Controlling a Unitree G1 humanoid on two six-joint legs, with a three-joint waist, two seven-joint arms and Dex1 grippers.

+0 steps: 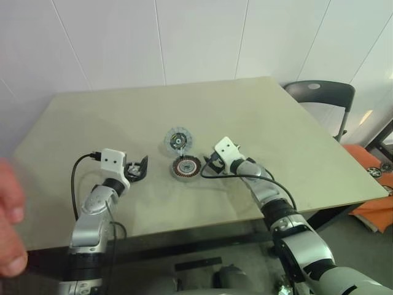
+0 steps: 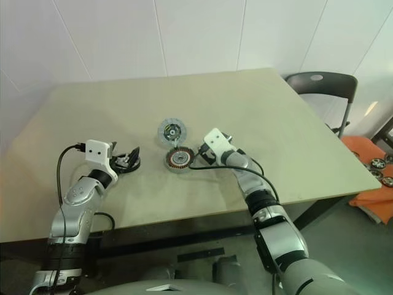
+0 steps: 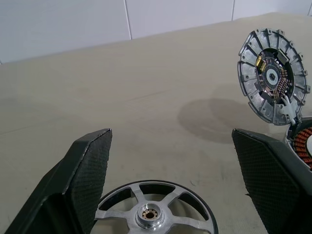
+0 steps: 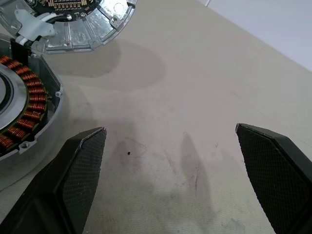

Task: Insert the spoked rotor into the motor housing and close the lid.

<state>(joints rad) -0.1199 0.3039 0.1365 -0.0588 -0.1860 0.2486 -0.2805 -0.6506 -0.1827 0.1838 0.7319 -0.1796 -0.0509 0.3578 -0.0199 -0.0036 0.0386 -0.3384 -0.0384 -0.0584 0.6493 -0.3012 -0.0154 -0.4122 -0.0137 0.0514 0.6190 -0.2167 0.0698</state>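
Note:
The spoked rotor [image 3: 153, 212], a silver wheel with a few broad spokes and a small hub, lies flat on the table [image 1: 245, 110] between the fingers of my left gripper [image 3: 170, 134], which is open and not touching it. To its right sits the motor housing [image 1: 185, 166] with its ring of copper coils showing. The lid [image 1: 178, 141], a ribbed grey disc with a circuit board inside, stands open behind the housing. My right gripper [image 4: 169, 129] is open over bare table just right of the housing [image 4: 29, 105].
A person's hand [image 1: 9, 215] shows at the left edge, near the table's front left corner. A dark chair [image 1: 319, 92] stands past the table's right side, with orange items [image 1: 377, 184] on the floor there.

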